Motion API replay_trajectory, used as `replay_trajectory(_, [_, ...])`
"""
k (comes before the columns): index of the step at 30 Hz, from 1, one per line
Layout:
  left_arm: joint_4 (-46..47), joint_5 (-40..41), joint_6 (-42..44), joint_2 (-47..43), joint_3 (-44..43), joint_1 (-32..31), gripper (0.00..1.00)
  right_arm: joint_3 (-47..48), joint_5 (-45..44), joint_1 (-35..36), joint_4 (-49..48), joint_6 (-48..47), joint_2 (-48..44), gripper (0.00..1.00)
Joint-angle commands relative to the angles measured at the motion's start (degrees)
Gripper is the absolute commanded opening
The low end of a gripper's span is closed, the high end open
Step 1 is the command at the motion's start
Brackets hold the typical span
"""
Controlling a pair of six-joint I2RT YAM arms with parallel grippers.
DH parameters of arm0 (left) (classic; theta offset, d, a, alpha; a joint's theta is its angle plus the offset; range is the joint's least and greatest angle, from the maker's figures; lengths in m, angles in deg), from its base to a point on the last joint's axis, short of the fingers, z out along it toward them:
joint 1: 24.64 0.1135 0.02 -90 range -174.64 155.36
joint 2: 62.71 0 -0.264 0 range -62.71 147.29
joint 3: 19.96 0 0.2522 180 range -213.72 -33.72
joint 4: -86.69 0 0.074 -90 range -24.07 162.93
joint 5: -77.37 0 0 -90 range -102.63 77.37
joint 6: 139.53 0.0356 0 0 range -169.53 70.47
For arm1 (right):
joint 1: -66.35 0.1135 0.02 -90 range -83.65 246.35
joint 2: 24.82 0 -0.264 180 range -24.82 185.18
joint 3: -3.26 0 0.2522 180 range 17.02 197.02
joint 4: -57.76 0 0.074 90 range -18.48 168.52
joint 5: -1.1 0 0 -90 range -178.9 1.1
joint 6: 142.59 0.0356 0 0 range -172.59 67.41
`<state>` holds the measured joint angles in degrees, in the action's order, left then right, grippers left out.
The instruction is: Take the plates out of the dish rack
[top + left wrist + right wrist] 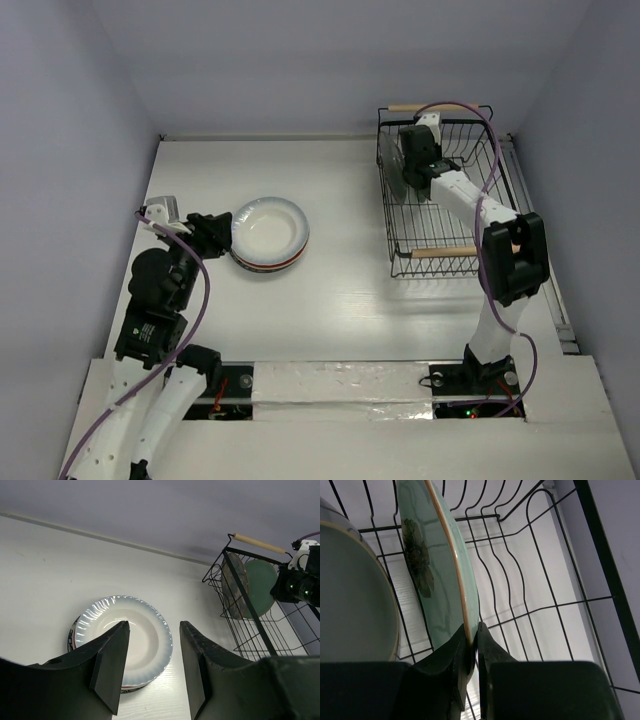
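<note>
The right gripper (472, 630) is clamped on the rim of a mint plate (435, 570), which stands on edge in the rack (388, 215) and has a flower printed on its face. A second plate (355, 595) stands upright just beside it, and the rack sits at the far right of the table (350, 300). The left gripper (153, 627) hovers with its jaws apart just beside a stack (270, 232) of plates on the table's left side, whose top plate (140, 615) is white with a blue scalloped rim.
</note>
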<state>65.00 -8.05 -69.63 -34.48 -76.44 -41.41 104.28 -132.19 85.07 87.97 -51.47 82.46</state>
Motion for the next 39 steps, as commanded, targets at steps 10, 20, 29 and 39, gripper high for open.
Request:
replay_trajectory(10, [3.2,-1.0,0.1,-1.2,0.6,0.2,0.42,3.5,-9.9,2.7,-6.4,-14.4,-5.6,0.0])
replay_trajectory(20, [3.4,-1.2,0.1,-1.0,0.7,0.2,0.42,4.5,-14.4,5.3,-9.0,-15.0,-5.8,0.0])
replay_trajectory(29, [3.4,-1.2,0.2,-0.9,0.7,0.2,0.42,5.7,-7.3,4.8,-4.3,-4.4,-15.9,0.0])
replay_trajectory(39, [3.4,-1.2,0.1,0.1,0.7,0.2,0.42,0.3,-1.1,2.3,-4.4,4.2,-27.8,0.0])
